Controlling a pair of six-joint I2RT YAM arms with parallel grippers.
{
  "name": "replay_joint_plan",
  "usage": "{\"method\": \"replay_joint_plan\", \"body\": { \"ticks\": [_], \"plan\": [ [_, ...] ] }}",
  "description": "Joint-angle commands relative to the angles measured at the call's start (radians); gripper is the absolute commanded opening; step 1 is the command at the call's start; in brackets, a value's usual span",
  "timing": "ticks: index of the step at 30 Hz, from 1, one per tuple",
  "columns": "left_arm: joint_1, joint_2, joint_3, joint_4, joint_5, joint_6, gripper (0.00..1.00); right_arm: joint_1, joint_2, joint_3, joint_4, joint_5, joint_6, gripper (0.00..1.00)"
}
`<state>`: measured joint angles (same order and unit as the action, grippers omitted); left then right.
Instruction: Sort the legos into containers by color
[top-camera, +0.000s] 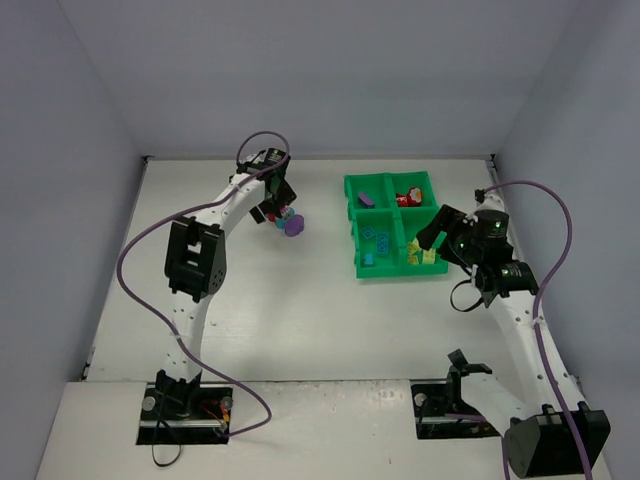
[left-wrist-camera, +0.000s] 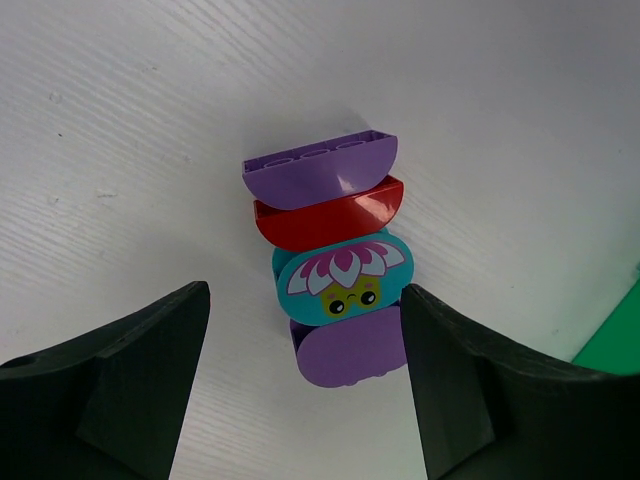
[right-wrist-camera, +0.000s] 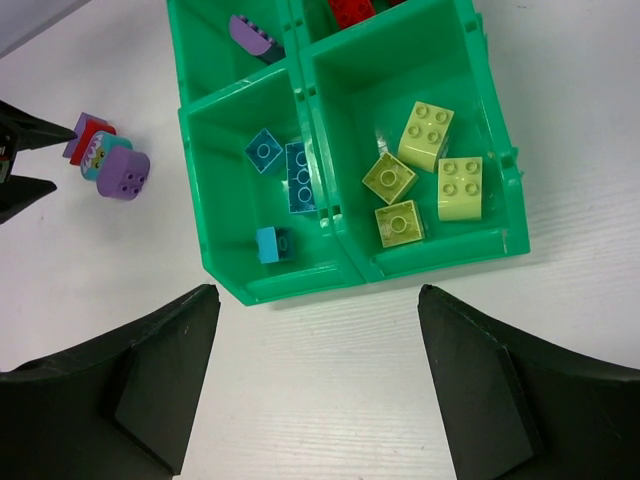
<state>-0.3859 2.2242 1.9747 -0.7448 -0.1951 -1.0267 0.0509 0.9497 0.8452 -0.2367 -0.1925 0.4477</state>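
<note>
**Brick clump (left-wrist-camera: 335, 250) outside tray (right-wrist-camera: 290, 283)**

On the table (top-camera: 300, 320), the green tray is sitting under my right gripper (right-wrist-camera: 318, 295), fingers spread. My left gripper (left-wrist-camera: 305, 290) is hovering, fingers spread, over the purple, red and teal brick clump beside the tray.

A stack (top-camera: 288, 221) of bricks lies on the table (top-camera: 300, 310) at 9 o'clock from the tray (top-camera: 400, 274), apart from it. In the tray: four bricks (right-wrist-camera: 459, 188) at 4 o'clock, three bricks (right-wrist-camera: 300, 178) at 7, one brick (right-wrist-camera: 250, 33) at 10, more bricks (top-camera: 407, 199) at 1.
</note>
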Motion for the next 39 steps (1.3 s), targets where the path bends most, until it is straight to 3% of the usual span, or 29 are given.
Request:
{"method": "replay_joint_plan", "body": {
  "ticks": [1,19,28,35,36,37,39],
  "plan": [
    [0.002,-0.012,0.05,-0.018,-0.001,-0.081,0.7,-0.005,0.015,-0.001,0.065,-0.022,-0.01,0.77],
    [-0.005,0.025,-0.022,0.176,0.037,-0.107,0.71,-0.005,0.029,-0.02,0.082,-0.088,-0.03,0.78],
    [-0.004,0.074,0.004,0.078,0.036,-0.147,0.69,-0.005,0.041,-0.02,0.085,-0.107,-0.038,0.78],
    [-0.005,0.035,-0.057,0.081,0.042,-0.145,0.46,-0.005,0.047,-0.014,0.086,-0.127,-0.06,0.77],
    [-0.004,0.026,-0.066,0.093,0.043,-0.144,0.41,-0.003,0.05,-0.009,0.089,-0.131,-0.064,0.77],
    [-0.002,0.017,-0.085,0.1,0.043,-0.138,0.3,0.0,0.054,-0.005,0.089,-0.139,-0.067,0.77],
    [-0.002,-0.017,-0.102,0.124,0.042,-0.116,0.21,0.009,0.063,0.008,0.096,-0.162,-0.069,0.76]
  ]
}}
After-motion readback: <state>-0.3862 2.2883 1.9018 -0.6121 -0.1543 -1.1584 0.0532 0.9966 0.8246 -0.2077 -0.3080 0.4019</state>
